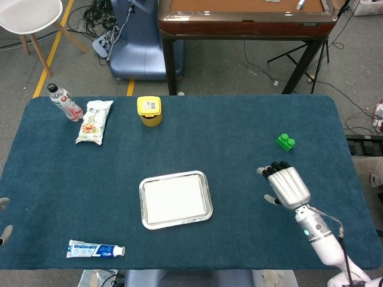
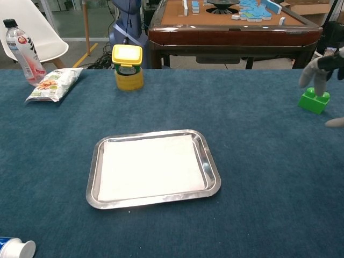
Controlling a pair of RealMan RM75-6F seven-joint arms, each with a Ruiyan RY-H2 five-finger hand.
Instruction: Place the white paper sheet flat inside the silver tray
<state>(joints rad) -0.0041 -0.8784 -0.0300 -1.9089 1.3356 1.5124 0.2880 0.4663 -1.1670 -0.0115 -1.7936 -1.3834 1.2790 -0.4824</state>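
The silver tray (image 1: 142, 204) (image 2: 93, 180) sits in the middle of the blue table, towards the front. The white paper sheet (image 1: 175, 198) (image 2: 150, 166) lies flat inside it and nothing touches it. My right hand (image 1: 286, 184) hovers to the right of the tray, well apart from it, with its fingers spread and holding nothing. In the chest view only the right hand's fingertips (image 2: 321, 65) show at the right edge, above the green brick (image 2: 314, 100). Pale fingertips (image 1: 3, 204) of my left hand peek in at the left edge of the head view; its pose is hidden.
A green brick (image 1: 285, 142) lies at the right, just beyond my right hand. At the back left stand a yellow jar (image 1: 149, 110) (image 2: 127, 66), a snack bag (image 1: 94, 121) and a bottle (image 1: 64, 102). A toothpaste tube (image 1: 96, 249) lies at the front left.
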